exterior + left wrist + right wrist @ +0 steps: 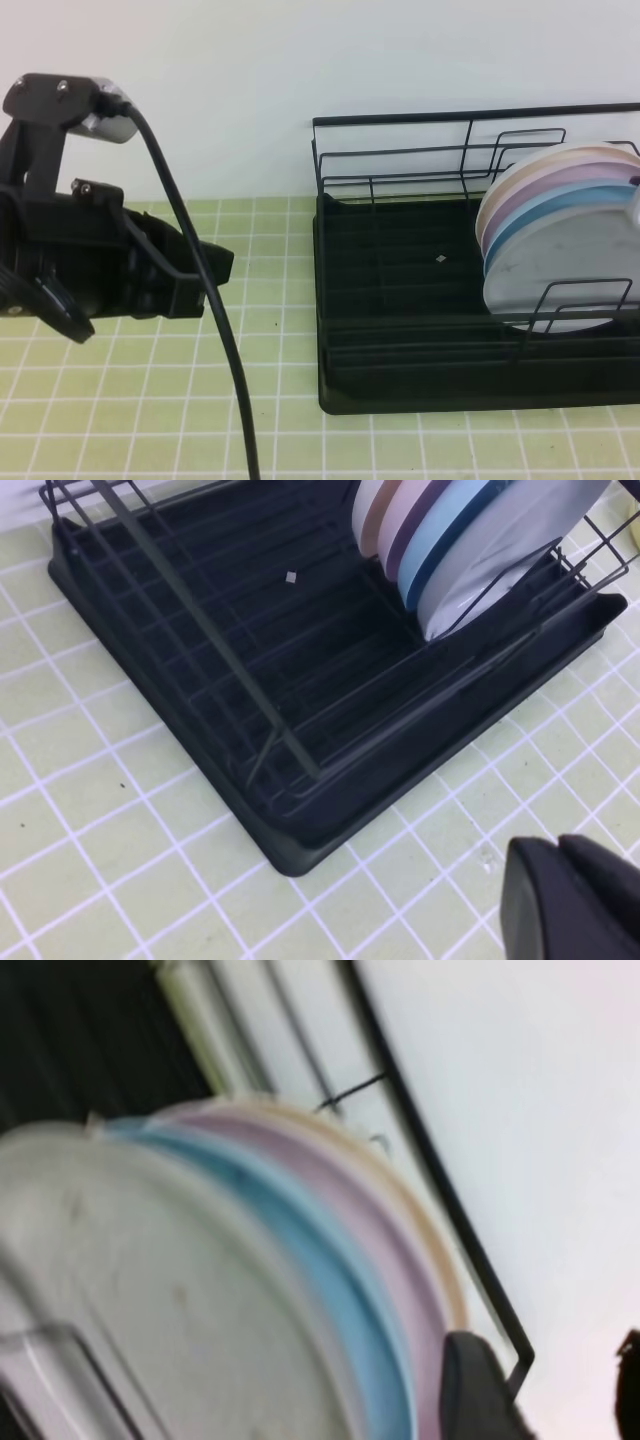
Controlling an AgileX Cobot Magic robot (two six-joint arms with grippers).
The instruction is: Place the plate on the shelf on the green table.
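Four plates are seen standing on edge in the shelf point(470, 300), packed face to face at its right end. The pale grey plate point(565, 270) is the front one of the row – held between the upright wire dividers, leaning slightly back against a light blue plate point(540, 212); behind that a pink plate point(560, 178) and a cream plate point(560, 156) are lined up toward the shelf's tall back rail. Small dark specks are visible on the grey plate's face. The rest of the shelf, to the left of the plates, is shown as black ribbed tray with wire rails over it, and a tiny pale fleck point(441, 259) lies on the tray near its middle.

The shelf is set on the green desk point(130, 400), against a white wall point(250, 80).

The left arm point(90, 250) is held well to the left of the shelf, above the tiles, with a black cable point(215, 320) hanging down from it. Its fingers point(570, 900) are seen only as dark tips at the corner of the left wrist view, close together, with nothing between them – whether they are fully closed cannot be told.

Of the right arm only blurred dark finger tips point(478, 1385) are caught in its own wrist view, just beside the plates' rims at the right end of the shelf; they appear spread apart, gripping nothing.
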